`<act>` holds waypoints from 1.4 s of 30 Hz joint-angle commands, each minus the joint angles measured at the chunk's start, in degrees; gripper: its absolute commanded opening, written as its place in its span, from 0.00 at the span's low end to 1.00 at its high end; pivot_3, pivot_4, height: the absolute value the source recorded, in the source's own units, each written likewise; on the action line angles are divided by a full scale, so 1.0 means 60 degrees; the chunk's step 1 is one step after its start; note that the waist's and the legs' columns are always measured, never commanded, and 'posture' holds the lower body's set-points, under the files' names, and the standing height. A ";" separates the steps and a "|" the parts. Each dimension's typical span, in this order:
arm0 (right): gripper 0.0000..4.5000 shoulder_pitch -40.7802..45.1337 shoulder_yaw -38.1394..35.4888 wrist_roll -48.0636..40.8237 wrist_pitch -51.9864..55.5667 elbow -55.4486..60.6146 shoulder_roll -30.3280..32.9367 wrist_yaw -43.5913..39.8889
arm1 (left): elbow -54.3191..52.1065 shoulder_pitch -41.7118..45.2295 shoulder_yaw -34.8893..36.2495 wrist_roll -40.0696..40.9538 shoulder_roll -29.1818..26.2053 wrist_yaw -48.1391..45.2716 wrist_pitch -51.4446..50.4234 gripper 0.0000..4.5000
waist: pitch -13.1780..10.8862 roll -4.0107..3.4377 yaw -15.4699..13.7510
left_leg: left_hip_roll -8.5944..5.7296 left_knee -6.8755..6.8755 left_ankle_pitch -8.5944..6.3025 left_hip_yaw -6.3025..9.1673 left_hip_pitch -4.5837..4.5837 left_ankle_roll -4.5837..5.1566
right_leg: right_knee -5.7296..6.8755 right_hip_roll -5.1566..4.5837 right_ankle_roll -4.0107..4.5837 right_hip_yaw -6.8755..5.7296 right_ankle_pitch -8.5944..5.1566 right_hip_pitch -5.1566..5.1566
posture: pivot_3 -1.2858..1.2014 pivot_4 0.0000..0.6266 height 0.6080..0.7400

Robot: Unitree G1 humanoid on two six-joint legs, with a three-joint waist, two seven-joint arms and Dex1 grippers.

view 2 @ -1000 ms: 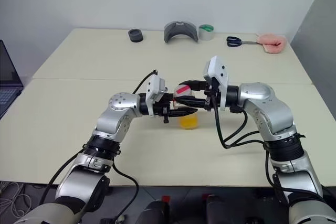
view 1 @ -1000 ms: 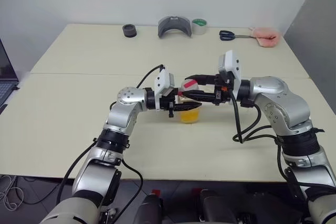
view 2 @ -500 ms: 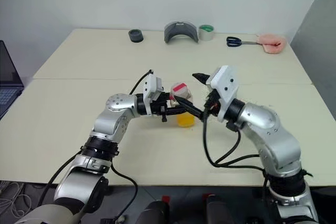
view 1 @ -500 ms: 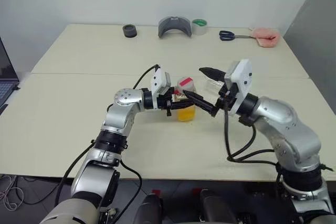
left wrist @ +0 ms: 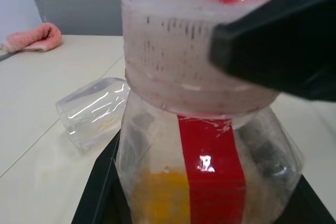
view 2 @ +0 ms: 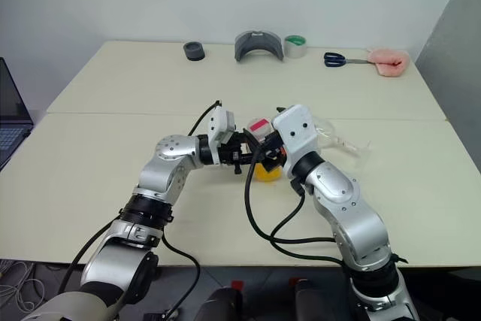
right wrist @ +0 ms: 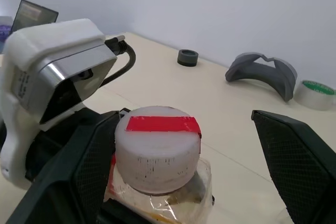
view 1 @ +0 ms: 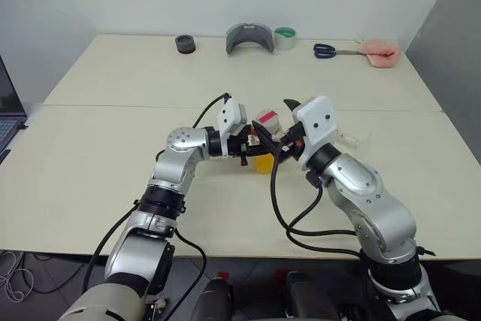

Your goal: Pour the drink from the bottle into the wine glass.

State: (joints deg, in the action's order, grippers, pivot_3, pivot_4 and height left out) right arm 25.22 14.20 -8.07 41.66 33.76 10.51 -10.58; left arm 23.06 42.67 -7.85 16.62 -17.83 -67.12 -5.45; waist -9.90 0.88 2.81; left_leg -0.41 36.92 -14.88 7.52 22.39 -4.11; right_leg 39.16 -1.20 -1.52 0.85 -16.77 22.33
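We hold the bottle (view 1: 263,144) upright over the middle of the bench (view 1: 113,178), our left pincer (view 1: 252,146) clamped on its body below the cap (right wrist: 157,148). Our right pincer (right wrist: 184,166) sits just to the right of it, spread wide with one finger on each side of the cap and not yet closed on it.

In our judgement the task is at an early stage: the bottle is in hand, but the cap is still on, so uncapping and pouring are all left. The drink (left wrist: 160,195) sits low in the bottle.

The wine glass (left wrist: 94,111) seems to lie on its side on the bench, just right of the bottle. Being clear, it is hard to make out, and our right arm hides part of it in the head views. We cannot tell whether it holds any drink.
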 commanded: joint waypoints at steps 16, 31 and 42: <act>0.42 0.0195 0.0037 0.0293 -0.0432 -0.0124 -0.0465 -0.0075 | -0.0334 0.0154 0.0073 0.0059 -0.0081 -0.0205 0.0227 0.39 | 0.0000 -0.0001 0.0022 | 0.0000 0.0000 -0.0012 0.0003 0.0001 0.0022 | 0.0000 -0.0001 0.0000 -0.0002 0.0000 0.0000 | 0.52 0.24 1.00; 0.42 0.3081 -0.1242 -0.2935 -0.1469 -0.4162 0.3103 -0.7230 | -0.0586 0.0941 0.0079 0.0640 -0.0760 -0.1943 -0.0771 0.38 | -0.0003 -0.0005 0.0074 | -0.0001 0.0002 -0.0015 -0.0002 -0.0003 0.0028 | -0.0005 0.0003 0.0001 -0.0010 0.0000 -0.0008 | 0.52 0.24 1.00; 1.00 0.2325 -0.1821 -0.3474 -0.1180 -0.3397 0.3054 -0.6522 | -0.0925 0.0702 0.0104 0.0585 -0.0736 -0.1749 -0.0850 0.38 | -0.0005 -0.0007 0.0054 | -0.0001 0.0004 -0.0014 0.0003 0.0004 0.0026 | -0.0002 -0.0004 0.0001 -0.0007 0.0001 -0.0001 | 0.52 0.24 1.00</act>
State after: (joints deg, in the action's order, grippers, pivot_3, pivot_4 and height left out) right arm 39.05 5.65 -27.98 34.00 10.18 28.22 -50.94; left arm 20.33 46.62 -8.63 18.26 -22.26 -77.30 -11.02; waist -9.93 0.84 3.13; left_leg -0.41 36.94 -14.97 7.53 22.43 -3.96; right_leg 39.14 -1.22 -1.52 0.81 -16.77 22.32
